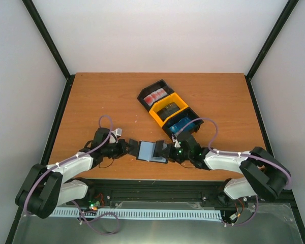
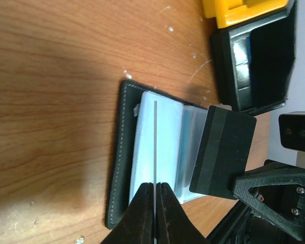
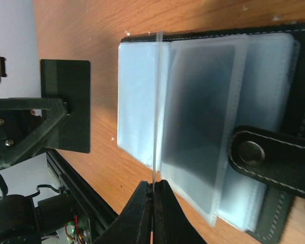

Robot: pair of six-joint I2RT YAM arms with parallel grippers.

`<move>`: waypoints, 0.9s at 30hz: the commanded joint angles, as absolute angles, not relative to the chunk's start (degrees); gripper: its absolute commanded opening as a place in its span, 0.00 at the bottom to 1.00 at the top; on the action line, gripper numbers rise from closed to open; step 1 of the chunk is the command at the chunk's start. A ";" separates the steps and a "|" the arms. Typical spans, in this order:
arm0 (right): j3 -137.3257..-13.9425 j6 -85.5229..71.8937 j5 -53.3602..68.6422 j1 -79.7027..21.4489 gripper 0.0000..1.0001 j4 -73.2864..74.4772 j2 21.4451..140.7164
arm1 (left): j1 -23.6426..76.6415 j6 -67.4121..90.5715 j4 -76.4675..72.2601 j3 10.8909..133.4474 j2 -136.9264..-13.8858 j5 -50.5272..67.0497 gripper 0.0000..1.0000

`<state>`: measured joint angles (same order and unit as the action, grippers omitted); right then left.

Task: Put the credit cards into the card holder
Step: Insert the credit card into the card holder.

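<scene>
Card holder [image 3: 203,101] cut off at right (clasp tab [image 3: 279,157] too), yellow bin [image 2: 244,12] cropped at top edge

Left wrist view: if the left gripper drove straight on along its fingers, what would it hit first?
Probably the card holder: the left gripper, shut on a thin card seen edge-on, points across its clear pockets. Beyond lies only bare table; depth is unclear.

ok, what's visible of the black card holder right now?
The flat black leather-look folding card holder lies open on the brown wooden table between the arms. Pale stitching rims its cover; a short clasp tab with a round snap lies over grey-blue clear plastic pockets. The left gripper and right gripper each have jaws shut on a thin black card, seen edge-on.
</scene>
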<state>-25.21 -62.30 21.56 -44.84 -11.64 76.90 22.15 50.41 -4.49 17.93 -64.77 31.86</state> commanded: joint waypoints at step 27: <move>-20.05 -70.48 26.06 -47.02 0.03 -33.18 87.47 | 22.59 45.01 -15.42 14.43 -74.19 32.25 0.01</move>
